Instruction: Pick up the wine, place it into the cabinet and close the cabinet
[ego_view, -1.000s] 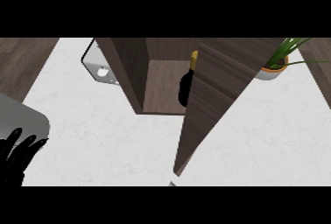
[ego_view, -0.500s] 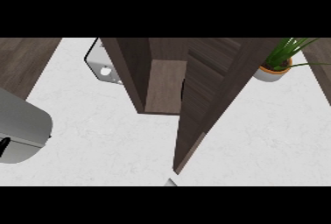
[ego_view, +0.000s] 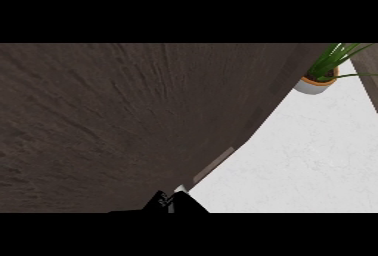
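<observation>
At the lower edge of the head view, just left of the middle, a small black shape pokes up. It looks like part of one of the robot's hands, but which hand it is, and whether its fingers are released, clenched or grasping anything, cannot be told from so little. It lies against the lower edge of the dark brown wood-grain cabinet door, near a small pale sliver at that edge. The door's broad face fills most of the view, from the left edge across to a slanting edge that runs from upper right down to lower middle. Beyond that edge lies the white speckled table. Near the upper right corner a green leafy plant in a round white and orange pot stands on the table, just beside the door's edge. The wine bottle is nowhere visible; the door covers the cabinet's inside.
</observation>
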